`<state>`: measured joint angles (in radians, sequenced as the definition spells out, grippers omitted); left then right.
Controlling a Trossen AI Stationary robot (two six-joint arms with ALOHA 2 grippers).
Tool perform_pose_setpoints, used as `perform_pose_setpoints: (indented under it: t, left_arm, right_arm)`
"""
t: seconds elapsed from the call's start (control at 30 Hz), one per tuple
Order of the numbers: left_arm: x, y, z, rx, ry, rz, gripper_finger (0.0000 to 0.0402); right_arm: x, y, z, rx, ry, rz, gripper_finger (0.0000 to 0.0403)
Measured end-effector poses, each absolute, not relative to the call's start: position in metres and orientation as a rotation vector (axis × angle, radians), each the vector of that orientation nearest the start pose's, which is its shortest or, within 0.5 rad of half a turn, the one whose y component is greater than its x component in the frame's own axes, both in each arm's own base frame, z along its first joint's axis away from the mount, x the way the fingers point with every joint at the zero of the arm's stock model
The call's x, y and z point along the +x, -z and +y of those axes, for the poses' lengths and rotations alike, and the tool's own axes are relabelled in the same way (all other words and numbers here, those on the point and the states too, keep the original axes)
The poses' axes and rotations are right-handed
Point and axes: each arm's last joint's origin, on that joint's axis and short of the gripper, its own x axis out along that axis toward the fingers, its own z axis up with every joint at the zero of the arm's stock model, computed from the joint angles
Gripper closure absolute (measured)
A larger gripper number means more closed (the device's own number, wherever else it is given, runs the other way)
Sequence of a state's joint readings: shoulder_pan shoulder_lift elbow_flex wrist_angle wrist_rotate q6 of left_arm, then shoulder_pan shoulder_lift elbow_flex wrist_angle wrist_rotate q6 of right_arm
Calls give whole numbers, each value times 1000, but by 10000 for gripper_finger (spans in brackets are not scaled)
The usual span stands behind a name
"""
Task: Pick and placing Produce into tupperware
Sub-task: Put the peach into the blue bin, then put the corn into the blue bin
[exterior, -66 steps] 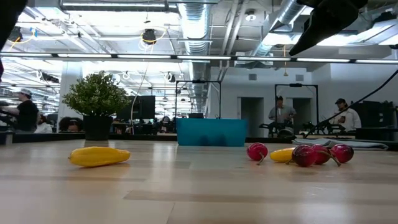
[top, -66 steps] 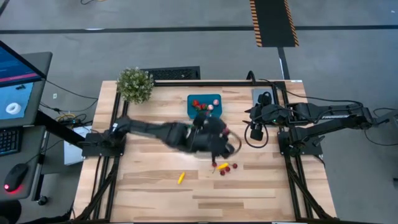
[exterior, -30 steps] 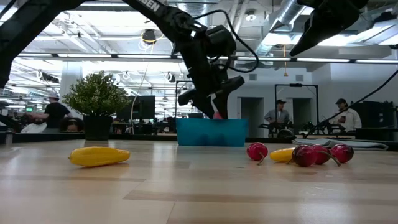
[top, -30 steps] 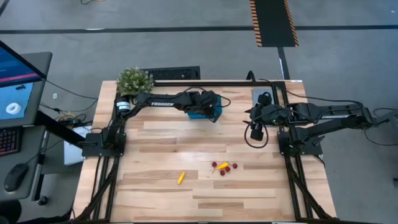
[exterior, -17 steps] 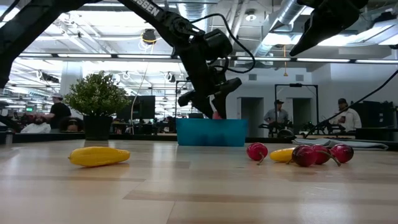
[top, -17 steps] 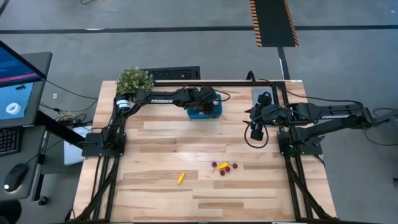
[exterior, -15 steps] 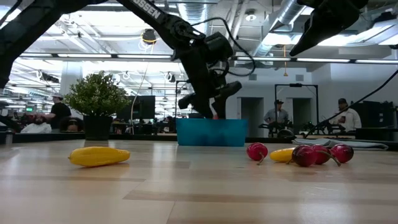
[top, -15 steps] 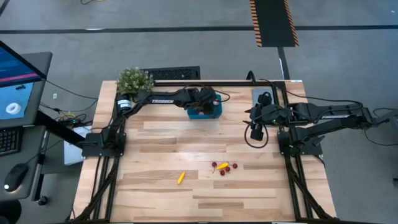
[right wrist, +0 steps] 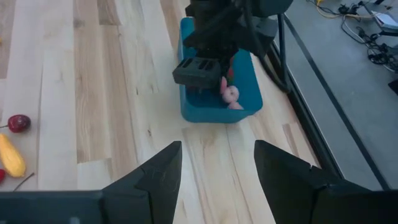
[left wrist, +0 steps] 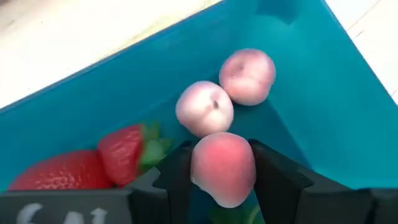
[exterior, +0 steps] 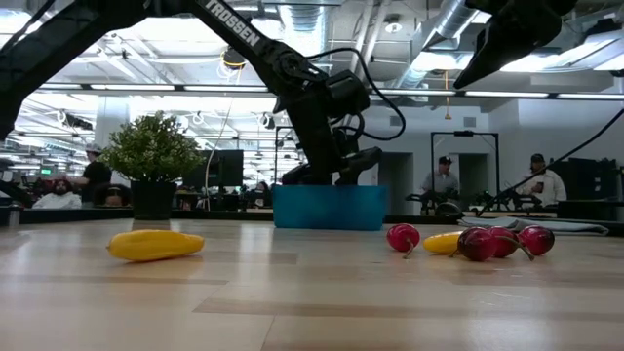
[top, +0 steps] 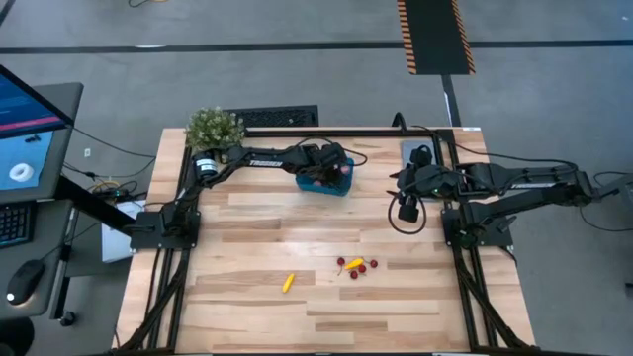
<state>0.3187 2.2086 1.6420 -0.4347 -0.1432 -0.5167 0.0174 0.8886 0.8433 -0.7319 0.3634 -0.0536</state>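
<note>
Over the teal tupperware (top: 326, 179) near the far edge of the table (top: 247, 257), your left gripper (left wrist: 222, 171) is reaching down inside the container and clamping a pink peach (left wrist: 222, 167) between its two fingers (left wrist: 176, 174). Two more pink peaches (left wrist: 205, 107) are lying on the container floor just beyond the held one, touching each other, and two red strawberries (left wrist: 124, 152) are sitting beside them. Your right gripper (right wrist: 214, 163) is hovering by the table's right edge, well apart from the container, with its fingers spread and nothing between them. Toward the near edge, a cluster of dark red cherries (top: 357, 267) with a small yellow piece (top: 353, 263) is sitting on the wood, and a second yellow piece (top: 288, 283) is lying alone to their left.
</note>
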Motion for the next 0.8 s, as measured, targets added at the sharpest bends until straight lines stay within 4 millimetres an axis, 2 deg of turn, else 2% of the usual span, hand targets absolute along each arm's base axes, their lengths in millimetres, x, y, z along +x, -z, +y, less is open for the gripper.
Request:
perform_pose_setpoints:
  t: [0.2, 0.57, 0.8]
  left_arm:
    - [444, -154, 151, -548, -671, 873, 257]
    - [445, -154, 149, -548, -658, 867, 169]
    - [445, -154, 148, -574, -642, 866, 159]
  right_arm:
    - [169, -291, -7, -198, 308, 773, 178]
    - [169, -291, -7, -198, 308, 773, 178]
    - [169, -291, -7, -198, 308, 773, 178]
